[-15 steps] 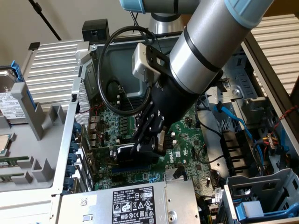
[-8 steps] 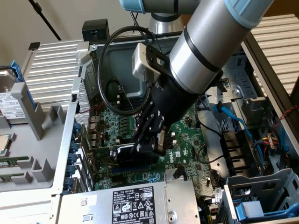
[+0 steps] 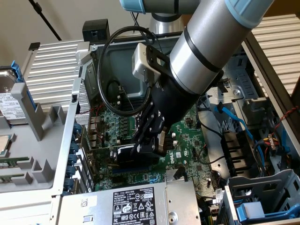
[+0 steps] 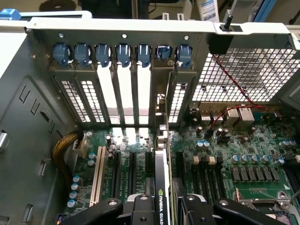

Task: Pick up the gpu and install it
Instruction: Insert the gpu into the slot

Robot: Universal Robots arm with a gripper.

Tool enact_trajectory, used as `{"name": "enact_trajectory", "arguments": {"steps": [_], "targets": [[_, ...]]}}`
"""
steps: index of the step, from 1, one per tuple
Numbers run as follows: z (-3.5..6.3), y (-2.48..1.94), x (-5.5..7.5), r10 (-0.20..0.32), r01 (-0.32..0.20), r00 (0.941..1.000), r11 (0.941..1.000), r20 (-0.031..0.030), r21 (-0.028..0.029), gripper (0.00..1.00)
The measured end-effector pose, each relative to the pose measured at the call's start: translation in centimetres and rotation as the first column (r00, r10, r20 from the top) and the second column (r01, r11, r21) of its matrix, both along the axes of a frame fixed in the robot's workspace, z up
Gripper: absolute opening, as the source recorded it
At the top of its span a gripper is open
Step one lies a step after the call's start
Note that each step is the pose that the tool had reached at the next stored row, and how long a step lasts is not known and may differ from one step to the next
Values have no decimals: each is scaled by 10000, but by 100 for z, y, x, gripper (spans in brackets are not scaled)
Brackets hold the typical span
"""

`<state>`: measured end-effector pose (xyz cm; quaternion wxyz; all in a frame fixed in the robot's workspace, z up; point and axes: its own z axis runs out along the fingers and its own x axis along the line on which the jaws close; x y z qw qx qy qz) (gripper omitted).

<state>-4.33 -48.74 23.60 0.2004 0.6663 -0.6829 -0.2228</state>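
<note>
Black two-finger gripper [image 4: 161, 206] clamps the gpu [image 4: 163, 180], a small green card with a black cooler and silver end bracket, edge-down over the large green motherboard [image 4: 243, 159].

In the exterior view the gripper [image 3: 149, 140] hangs low inside the open grey metal computer case [image 3: 51, 70], its fingers closed on the card [image 3: 123, 152]. The card stands upright among the black expansion slots [image 4: 131, 171], its bracket toward the far row of blue slot clips [image 4: 123, 52].

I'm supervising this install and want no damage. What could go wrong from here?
1. The small green card with black cooler, held in the gripper, may sit off its black slot and bend if pressed.
2. Its silver end bracket could catch the grey rear slot frame.
</note>
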Motion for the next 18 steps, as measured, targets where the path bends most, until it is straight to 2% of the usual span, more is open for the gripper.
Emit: {"name": "enact_trajectory", "arguments": {"steps": [11,18], "targets": [[0,1,13,0,0,10000,10000,0,-61,26],[0,8,5,1,-1,10000,10000,0,-74,26]]}}
